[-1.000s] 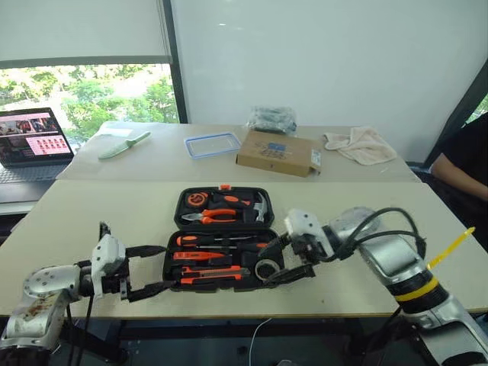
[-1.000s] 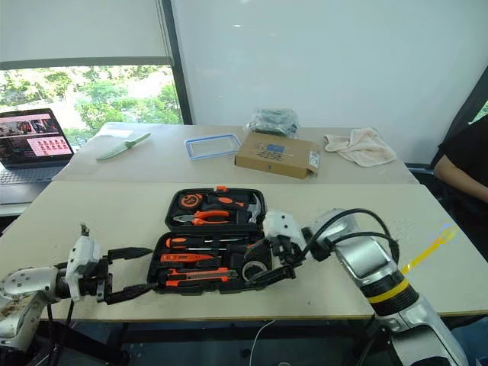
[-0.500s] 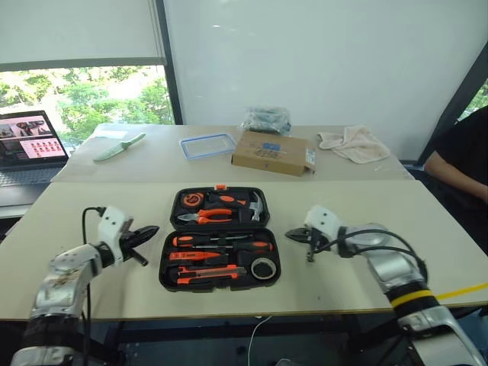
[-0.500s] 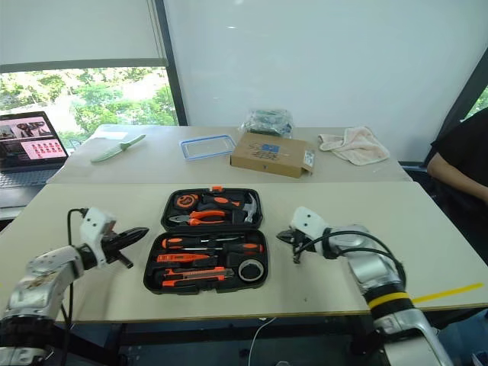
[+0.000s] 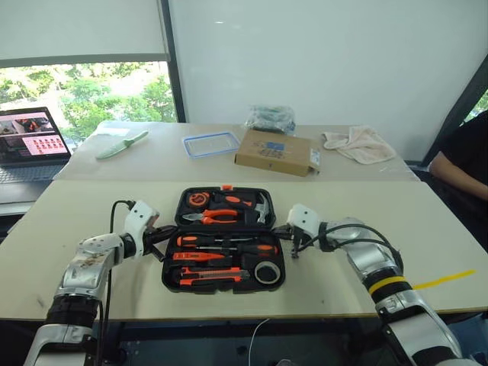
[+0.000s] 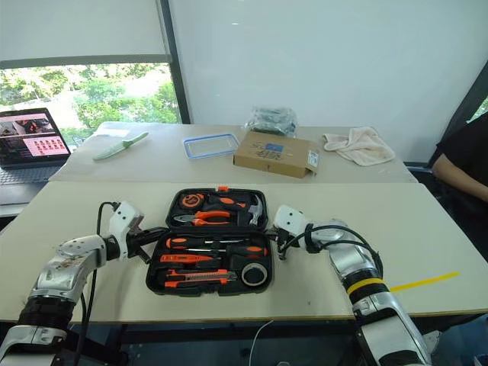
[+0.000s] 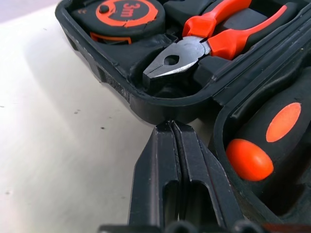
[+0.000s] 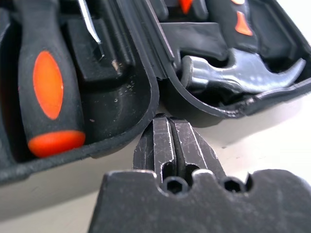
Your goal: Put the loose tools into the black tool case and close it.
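Here the black tool case (image 5: 223, 240) lies open on the worktop (image 5: 91, 221), screwdrivers (image 5: 221, 245) crosswise; left gripper (image 5: 169, 231) and right gripper (image 5: 284, 232), fingers pressed together and empty, flank its hinge.

Arms: silver metal shells, white wrist blocks, black cables looped outside. Right forearm has a yellow band. Left claw (image 7: 174, 127) and right claw (image 8: 167, 119): black fingers, hex-socket screws at base.

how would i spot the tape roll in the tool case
Find the open black tool case on the near table. In the half nearest the robot, look at the corner on its right: the small dark tape roll is the only ring among long orange-and-black handles.
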You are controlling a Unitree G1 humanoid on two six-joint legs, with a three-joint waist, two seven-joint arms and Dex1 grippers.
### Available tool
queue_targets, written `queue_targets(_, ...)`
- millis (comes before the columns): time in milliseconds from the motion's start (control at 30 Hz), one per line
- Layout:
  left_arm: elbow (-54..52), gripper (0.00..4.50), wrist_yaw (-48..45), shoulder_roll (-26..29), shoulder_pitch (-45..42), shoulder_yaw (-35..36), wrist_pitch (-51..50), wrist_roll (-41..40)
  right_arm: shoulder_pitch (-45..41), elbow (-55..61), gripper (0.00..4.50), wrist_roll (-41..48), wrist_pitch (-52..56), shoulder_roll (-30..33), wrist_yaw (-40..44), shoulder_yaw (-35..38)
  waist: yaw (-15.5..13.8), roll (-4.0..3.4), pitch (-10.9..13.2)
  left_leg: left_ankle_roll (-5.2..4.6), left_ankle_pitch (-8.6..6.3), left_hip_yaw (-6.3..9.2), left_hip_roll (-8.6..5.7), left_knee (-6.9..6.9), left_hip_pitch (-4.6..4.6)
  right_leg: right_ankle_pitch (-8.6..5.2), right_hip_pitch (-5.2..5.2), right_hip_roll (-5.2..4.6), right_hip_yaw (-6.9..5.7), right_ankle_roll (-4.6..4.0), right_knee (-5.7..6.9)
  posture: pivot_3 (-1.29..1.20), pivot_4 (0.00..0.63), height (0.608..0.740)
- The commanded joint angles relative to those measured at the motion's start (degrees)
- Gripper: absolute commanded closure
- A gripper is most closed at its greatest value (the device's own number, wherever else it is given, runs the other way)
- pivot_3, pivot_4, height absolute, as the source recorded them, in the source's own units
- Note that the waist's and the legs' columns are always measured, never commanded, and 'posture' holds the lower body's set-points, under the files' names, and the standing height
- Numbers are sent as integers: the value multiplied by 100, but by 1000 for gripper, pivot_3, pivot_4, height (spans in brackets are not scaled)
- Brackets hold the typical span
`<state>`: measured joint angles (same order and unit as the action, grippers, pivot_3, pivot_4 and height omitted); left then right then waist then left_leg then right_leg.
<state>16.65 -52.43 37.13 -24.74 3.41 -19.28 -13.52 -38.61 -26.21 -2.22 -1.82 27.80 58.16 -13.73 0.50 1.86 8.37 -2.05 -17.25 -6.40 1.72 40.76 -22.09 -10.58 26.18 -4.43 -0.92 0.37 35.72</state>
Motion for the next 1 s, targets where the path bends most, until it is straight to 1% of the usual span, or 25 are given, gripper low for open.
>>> queue_targets(33, -559, 4414, -283, -133, 243, -225, -99, -187, 239, 929, 4461, 298, 356, 52, 361, -30, 0, 0, 0, -3, -3, 0, 0, 0, -1, -2, 0, -1, 0, 3, -1, 0, 150, 740)
queue_targets(267, -1346, 4414, -124, -193, 782, -155, -488, -294, 776, 1667, 4461, 353, 786, 369, 388, 141, -4, -1, -1, -12, -17, -3, -2, -1, -4, -7, -2, -4, 2, 12, -20, 0, 150, 740)
queue_targets(333, -1430, 4414, 231, -192, 870, 1, -461, -156, 888, 1742, 4461, 335, 799, 504, 351, 241, -13, -1, -1, -14, -19, -3, -2, -1, -3, -7, -4, -4, 3, 12, -21, 0, 150, 740)
queue_targets(400, -1476, 4414, 581, -227, 858, 372, -599, -266, 955, 1847, 4461, 469, 977, 633, 391, 395, -37, -1, -1, -16, -20, -2, -3, 2, -1, -7, -6, -5, 3, 13, -19, 0, 150, 740)
queue_targets(433, -1535, 4178, 578, -157, 868, 511, -839, -412, 1002, 2055, 4487, 679, 1498, 752, 523, 478, -45, -1, 0, -16, -20, -1, -4, 4, -1, -6, -5, -6, 4, 13, -20, 0, 150, 740)
queue_targets(467, -1575, 3907, 566, -58, 889, 604, -1007, -488, 1059, 2270, 4206, 860, 1893, 901, 707, 505, -45, 0, 0, -17, -20, -1, -3, 6, 0, -6, -5, -5, 4, 13, -19, 0, 150, 740)
queue_targets(533, -1595, 3460, 372, 294, 915, 707, -1436, -614, 1105, 2491, 3698, 950, 1956, 1079, 735, 639, -38, 1, 1, -18, -21, 0, -2, 10, 0, -6, -2, -3, 6, 13, -5, 0, 150, 740)
queue_targets(567, -1536, 2938, 327, 497, 868, 739, -1700, -640, 1122, 2605, 3321, 1028, 2061, 1167, 751, 707, -34, 2, 1, -25, -25, 1, -1, 9, 0, -6, 0, -1, 6, 12, 0, 0, 150, 740)
queue_targets(633, -1398, 2360, 239, 757, 708, 839, -2201, -829, 1123, 2790, 2770, 1254, 2505, 1230, 657, 886, -2, 3, 2, -32, -29, 3, 2, 8, 5, -8, -1, 1, 5, 9, -4, 0, 150, 740)
queue_targets(733, -1313, 1169, -55, 1203, 230, 660, -3398, -1176, 926, 3183, 1631, 1948, 4197, 1340, 608, 1152, 15, 7, 4, -35, -30, 6, 3, 9, 13, -10, -1, 1, 4, 3, -3, 0, 150, 740)
queue_targets(800, -1149, 286, -57, 1186, -248, 593, -4024, -1400, 579, 3213, 904, 1892, 5383, 1349, 138, 1073, 9, 7, 4, -34, -30, 6, 0, 10, 18, -9, -2, 0, 7, 1, 5, 0, 150, 740)
queue_targets(833, -988, 279, 1, 1143, -507, 497, -4235, -1389, 348, 3120, 657, 1891, 5928, 1306, -53, 1017, 4, 7, 4, -33, -29, 6, -1, 11, 17, -8, -2, 0, 7, -1, 6, 0, 150, 740)
queue_targets(867, -800, 279, 79, 1050, -764, 419, -4354, -1359, 81, 2931, 288, 1897, 6420, 1191, -277, 1023, 3, 8, 5, -32, -28, 5, -2, 14, 22, -7, -4, -1, 9, -2, 10, 0, 150, 740)
queue_targets(900, -618, 279, 174, 962, -993, 356, -4458, -1319, -157, 2745, 84, 1933, 6756, 1054, -464, 1059, 6, 8, 5, -31, -26, 6, -3, 22, 19, -5, -3, 0, 9, -5, 16, 0, 150, 740)
queue_targets(1000, -256, 279, 337, 762, -1441, 133, -4624, -1202, -788, 2167, 84, 2004, 7443, 611, -931, 1235, 22, 10, 3, -28, -18, 5, -5, 19, 27, -3, -7, 4, 12, -9, 16, 0, 150, 740)
